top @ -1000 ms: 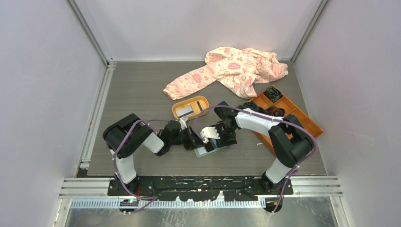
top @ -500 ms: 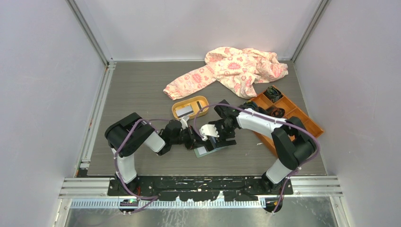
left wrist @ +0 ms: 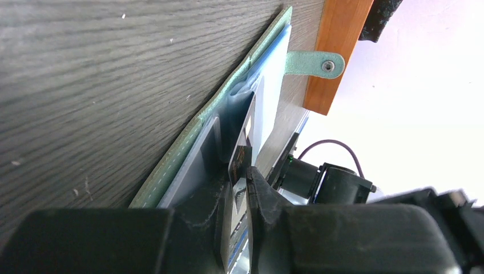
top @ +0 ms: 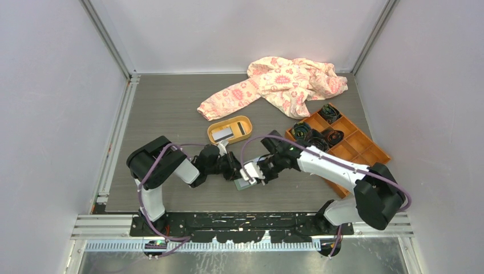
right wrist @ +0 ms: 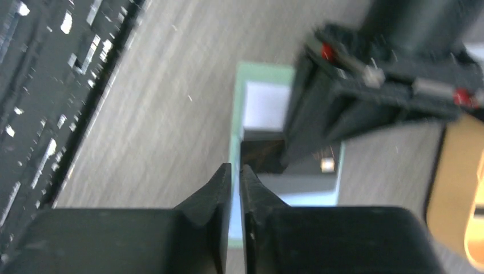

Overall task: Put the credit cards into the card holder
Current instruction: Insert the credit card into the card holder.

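Observation:
The pale green card holder (top: 245, 185) lies open on the table between both arms; its snap tab (left wrist: 315, 63) points away. In the left wrist view a credit card (left wrist: 242, 153) stands on edge between the fingers of my left gripper (left wrist: 242, 174), its front end at the slots of the card holder (left wrist: 181, 145). My left gripper (top: 231, 169) sits low at the holder's left side. My right gripper (right wrist: 235, 169) hovers at the edge of the card holder (right wrist: 261, 74), jaws almost touching with nothing seen between them. Two more credit cards (top: 223, 135) lie in the orange oval tray (top: 247, 121).
An orange compartmented box (top: 361, 141) with dark coiled items stands at the right. A pink patterned garment (top: 285, 83) lies at the back. The black base rail (right wrist: 51, 85) runs close along the table's near edge.
My right arm has moved up and left over the card holder, and its jaws have gone from wide apart to nearly together. The left arm has stayed put with the card.

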Controlling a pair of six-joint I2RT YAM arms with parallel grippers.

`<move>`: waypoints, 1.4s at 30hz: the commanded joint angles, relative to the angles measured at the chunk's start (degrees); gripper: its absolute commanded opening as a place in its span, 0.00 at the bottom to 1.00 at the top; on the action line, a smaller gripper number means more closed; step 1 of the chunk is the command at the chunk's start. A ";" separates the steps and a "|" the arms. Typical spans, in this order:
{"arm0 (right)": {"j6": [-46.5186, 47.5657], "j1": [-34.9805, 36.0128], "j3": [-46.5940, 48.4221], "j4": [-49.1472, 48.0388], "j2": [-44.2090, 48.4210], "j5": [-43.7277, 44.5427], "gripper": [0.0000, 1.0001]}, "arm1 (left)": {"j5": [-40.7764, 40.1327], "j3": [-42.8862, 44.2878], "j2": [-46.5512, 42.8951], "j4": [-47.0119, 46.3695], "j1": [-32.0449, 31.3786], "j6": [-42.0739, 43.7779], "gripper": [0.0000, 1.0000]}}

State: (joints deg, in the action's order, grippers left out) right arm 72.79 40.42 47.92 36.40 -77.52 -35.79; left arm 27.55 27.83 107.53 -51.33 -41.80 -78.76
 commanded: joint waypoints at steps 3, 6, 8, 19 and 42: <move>-4.43 8.89 -2.33 -12.11 -1.00 2.37 0.07 | -0.23 0.27 0.58 0.73 0.23 1.51 0.17; -6.46 11.54 -4.02 -18.24 -2.68 8.16 0.03 | -0.13 0.26 0.65 0.49 0.27 1.50 0.17; -7.70 12.93 -4.15 -20.99 -4.16 11.94 0.03 | -0.14 0.31 0.62 0.42 0.26 1.50 0.17; -8.03 16.06 -4.23 -25.64 -8.85 21.95 0.02 | 0.09 0.55 0.89 0.44 0.24 1.54 0.18; -2.47 8.00 -2.64 -17.48 -5.97 24.82 0.02 | 0.66 0.98 1.89 -0.17 0.31 1.51 0.21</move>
State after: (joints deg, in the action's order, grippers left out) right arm 68.99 50.11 43.20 18.39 -86.30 -12.23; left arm 27.29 28.51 108.25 -52.51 -41.39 -78.85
